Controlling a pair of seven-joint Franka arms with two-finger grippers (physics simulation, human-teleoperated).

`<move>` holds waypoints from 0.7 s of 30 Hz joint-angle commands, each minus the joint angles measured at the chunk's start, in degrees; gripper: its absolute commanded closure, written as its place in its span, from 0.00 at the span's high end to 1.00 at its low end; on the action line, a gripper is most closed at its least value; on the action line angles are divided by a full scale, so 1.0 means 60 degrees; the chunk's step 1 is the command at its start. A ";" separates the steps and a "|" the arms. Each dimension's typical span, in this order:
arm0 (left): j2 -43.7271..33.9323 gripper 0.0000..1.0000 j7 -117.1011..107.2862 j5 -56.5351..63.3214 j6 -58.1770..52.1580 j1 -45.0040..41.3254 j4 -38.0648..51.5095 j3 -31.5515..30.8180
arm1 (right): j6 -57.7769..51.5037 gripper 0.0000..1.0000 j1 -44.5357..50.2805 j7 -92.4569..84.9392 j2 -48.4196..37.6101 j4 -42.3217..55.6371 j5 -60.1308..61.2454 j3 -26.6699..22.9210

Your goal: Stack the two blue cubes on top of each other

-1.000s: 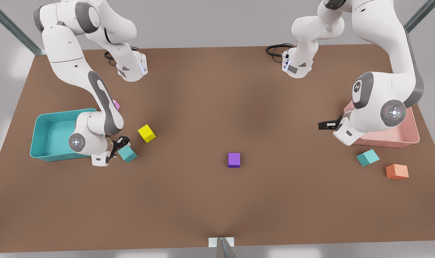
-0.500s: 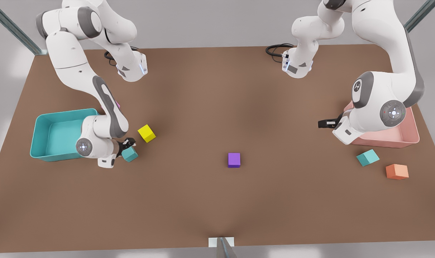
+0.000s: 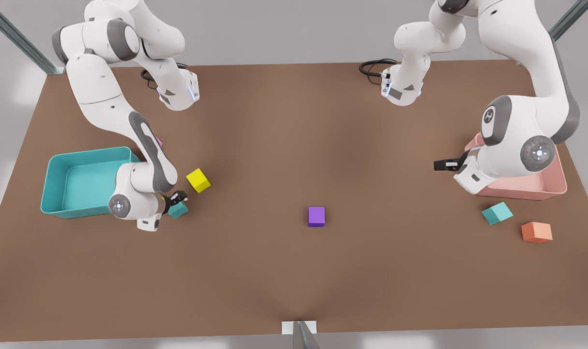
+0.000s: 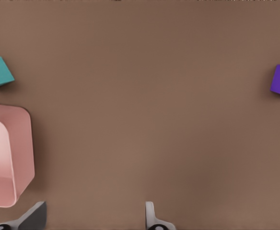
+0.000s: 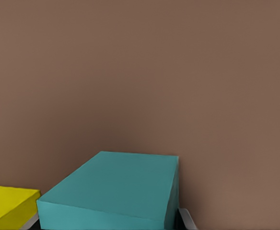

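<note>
One blue cube (image 3: 178, 210) sits between my right gripper (image 3: 176, 202) fingers beside the teal bin (image 3: 56, 169), grip looks closed on it. Other blue cube (image 3: 497, 213) lies near the pink bin (image 3: 548, 186); left gripper (image 3: 443, 165) hovers spread apart, empty.

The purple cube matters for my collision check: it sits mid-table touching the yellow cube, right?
Not touching. In the front view the purple cube sits mid-table alone, well apart from the yellow cube, which lies by the right gripper and its blue cube.
</note>
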 commanded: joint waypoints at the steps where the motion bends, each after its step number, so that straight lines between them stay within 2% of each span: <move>1: 0.0020 1.00 0.0069 0.0030 -0.0213 0.0021 0.0114 0.0000 | -0.0024 0.91 -0.0026 0.0406 0.0024 0.0027 -0.0002 -0.0010; 2: 0.0020 1.00 0.0069 0.0001 -0.0199 0.0153 0.0114 0.0015 | -0.0024 0.71 -0.0026 0.0392 0.0023 0.0057 0.0013 -0.0010; 4: 0.0034 1.00 0.0069 -0.0014 -0.0199 0.0227 0.0114 0.0015 | -0.0053 0.54 -0.0026 0.0377 0.0023 0.0144 0.0013 -0.0010; 8: 0.0020 1.00 0.0098 -0.0014 -0.0199 0.0344 0.0128 0.0015 | -0.1459 0.53 0.0032 0.0392 0.0009 0.1228 0.0481 0.0020; 10: -0.0068 1.00 0.0084 -0.0014 -0.0784 0.0373 0.0143 -0.0015 | -0.1869 0.53 0.0339 0.0436 0.0009 0.1813 0.0701 0.0034; 13: -0.0024 1.00 0.0084 -0.0029 -0.0975 0.0359 0.0319 -0.0015 | -0.1870 0.54 0.2666 0.3536 0.0316 0.3351 0.0672 0.0020; 16: 0.0005 1.00 0.0098 -0.0058 -0.0990 0.0460 0.0304 0.0000 | -0.1418 0.54 0.4937 0.7448 0.1648 0.5270 0.0569 -0.0010; 21: -0.0009 1.00 0.0098 -0.0043 -0.0990 0.0505 0.0319 0.0000 | -0.0522 0.54 0.6770 1.0103 0.2104 0.5652 0.0042 -0.0098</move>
